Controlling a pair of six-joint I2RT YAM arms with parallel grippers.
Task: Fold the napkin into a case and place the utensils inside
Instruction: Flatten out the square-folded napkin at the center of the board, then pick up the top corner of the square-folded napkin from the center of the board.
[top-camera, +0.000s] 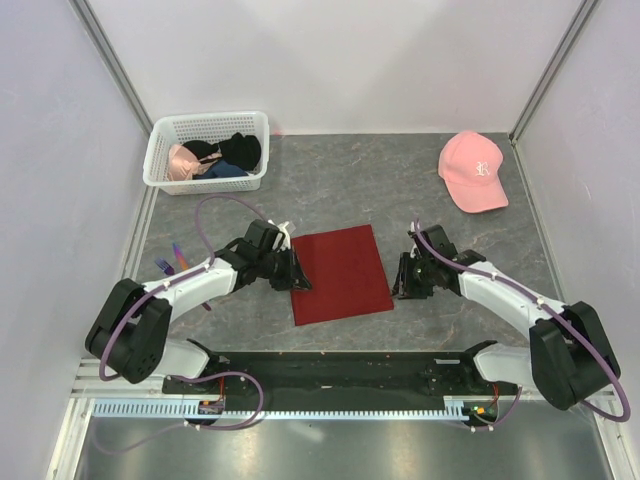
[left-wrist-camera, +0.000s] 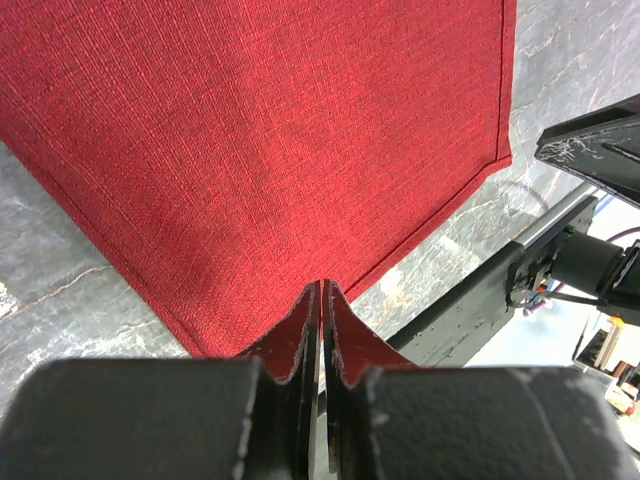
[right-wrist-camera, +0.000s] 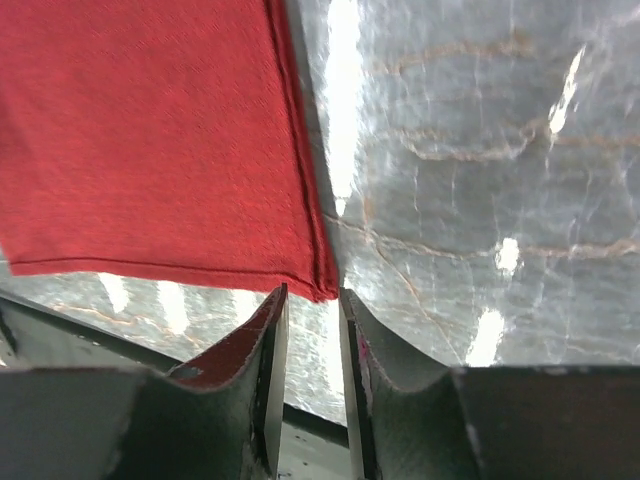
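Top cam: flat dk-red napkin (top-camera: 340, 273) centre of grey marbled table (top-camera: 450, 330), L gripper (top-camera: 300, 284) at its 9 o'clock hem, R gripper (top-camera: 402, 290) at 3. Wrist cams alone give me the coarse weave: L jaws all but shut, pinch unclear; R part-open, empty, stitched corner at tips.

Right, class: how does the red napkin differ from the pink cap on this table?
The napkin is dark red, the cap pale pink. The napkin lies flat; the cap is domed with a brim. The napkin lies mid-table, the cap far back on the right. Both rest on the grey table.
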